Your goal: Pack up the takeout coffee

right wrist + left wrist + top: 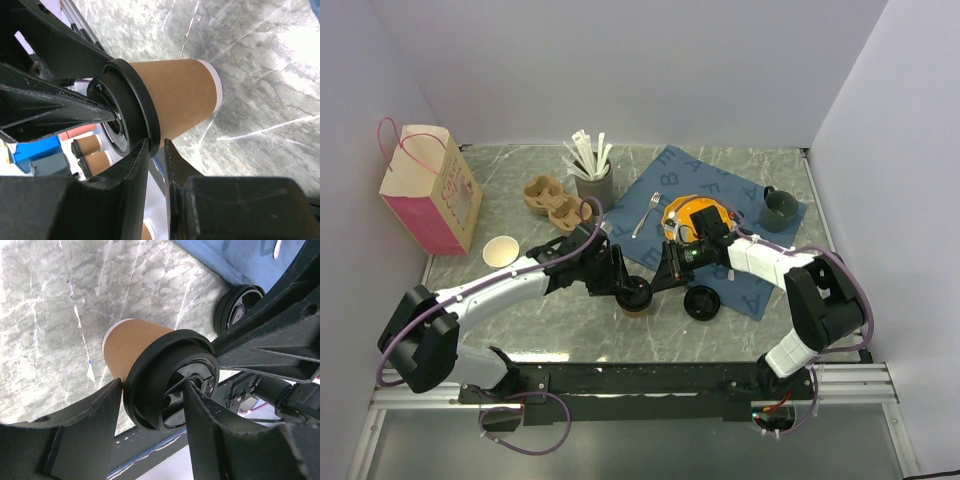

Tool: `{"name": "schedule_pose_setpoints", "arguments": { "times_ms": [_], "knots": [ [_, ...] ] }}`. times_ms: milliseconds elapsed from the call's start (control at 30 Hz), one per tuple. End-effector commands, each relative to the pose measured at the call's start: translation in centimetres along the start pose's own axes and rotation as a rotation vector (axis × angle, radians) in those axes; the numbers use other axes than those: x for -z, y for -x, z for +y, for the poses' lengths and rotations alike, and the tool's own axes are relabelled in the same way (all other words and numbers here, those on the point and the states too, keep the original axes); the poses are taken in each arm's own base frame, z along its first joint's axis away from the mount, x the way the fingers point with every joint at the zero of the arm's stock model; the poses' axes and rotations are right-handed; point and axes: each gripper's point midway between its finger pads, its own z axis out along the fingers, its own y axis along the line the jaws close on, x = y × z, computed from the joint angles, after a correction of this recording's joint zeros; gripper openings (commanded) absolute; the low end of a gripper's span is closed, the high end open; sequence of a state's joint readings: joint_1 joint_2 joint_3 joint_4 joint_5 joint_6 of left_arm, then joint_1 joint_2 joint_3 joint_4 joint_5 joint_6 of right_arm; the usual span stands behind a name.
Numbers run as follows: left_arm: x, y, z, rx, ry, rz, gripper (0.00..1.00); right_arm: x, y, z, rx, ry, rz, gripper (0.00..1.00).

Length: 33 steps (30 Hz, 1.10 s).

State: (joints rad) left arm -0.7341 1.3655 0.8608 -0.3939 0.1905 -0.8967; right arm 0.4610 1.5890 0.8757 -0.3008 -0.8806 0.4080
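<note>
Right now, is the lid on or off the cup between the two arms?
On. In both wrist views the black lid sits snugly around the rim of the brown cup, with no gap showing.

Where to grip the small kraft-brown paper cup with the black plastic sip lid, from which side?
Grip the kraft-brown paper cup on its wall under the black plastic lid, coming level from the side. It stands upright and widens upward, so the overhanging lid rim should stop slipping; pinching the lid alone might pop it off.
</note>
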Motion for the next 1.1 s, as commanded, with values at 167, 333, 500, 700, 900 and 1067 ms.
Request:
{"name": "schedule_pose_setpoints", "arguments": {
  "times_ms": [167, 333, 500, 700, 900, 1067],
  "knots": [
    [-0.5, -2.7, 5.7, 0.010, 0.215, 0.074, 0.56, 0.4, -0.4, -2.4, 0.014, -0.140, -0.021, 0.26],
    [0.2, -1.8, 4.1, 0.006, 0.182, 0.059, 0.57, 2.0, 1.2, 1.3, 0.067, -0.074, -0.044, 0.41],
    [1.6, 0.0, 0.4, -0.002, 0.081, 0.029, 0.64, 3.0, 1.8, 2.7, 0.106, -0.073, -0.056, 0.56],
    [3.3, 1.7, -3.3, -0.001, -0.020, -0.001, 0.72, 3.3, 2.0, 2.9, 0.129, -0.091, -0.049, 0.65],
    [4.0, 2.3, -3.7, -0.005, -0.007, -0.019, 0.76, 2.8, 2.3, 3.4, 0.162, -0.092, -0.017, 0.72],
    [5.5, 2.8, -2.3, 0.001, 0.064, -0.078, 0.72, 1.9, 2.7, 3.8, 0.186, -0.092, 0.010, 0.74]
  ]
}}
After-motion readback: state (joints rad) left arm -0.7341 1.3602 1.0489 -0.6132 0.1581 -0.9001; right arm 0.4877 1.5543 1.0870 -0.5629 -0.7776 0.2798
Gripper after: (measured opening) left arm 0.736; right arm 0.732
